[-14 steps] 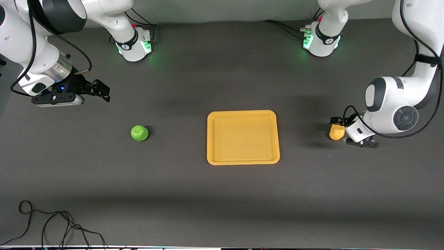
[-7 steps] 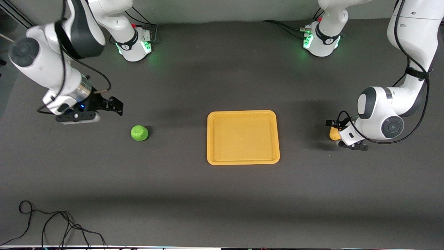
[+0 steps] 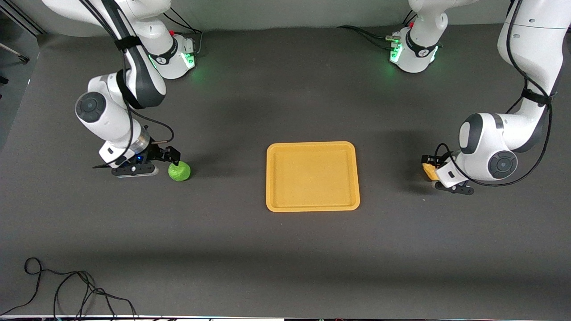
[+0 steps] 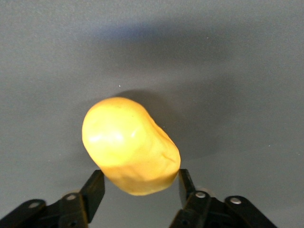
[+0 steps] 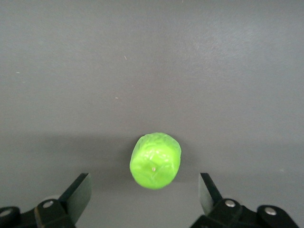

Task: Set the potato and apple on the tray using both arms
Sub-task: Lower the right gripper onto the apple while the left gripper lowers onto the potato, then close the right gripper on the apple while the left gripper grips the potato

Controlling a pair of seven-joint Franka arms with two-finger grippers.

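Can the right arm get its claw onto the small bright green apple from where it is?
Probably yes: the right claw stands open just short of the small bright green apple, with only bare table around it.

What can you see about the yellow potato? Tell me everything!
The potato is a smooth, shiny yellow-orange lump, oblong, with faint dents. It looks like plastic. It is on the dark table at the left arm's end, apart from the tray. The left gripper is down around it: one black finger sits against each side. In the front view the arm hides most of it.
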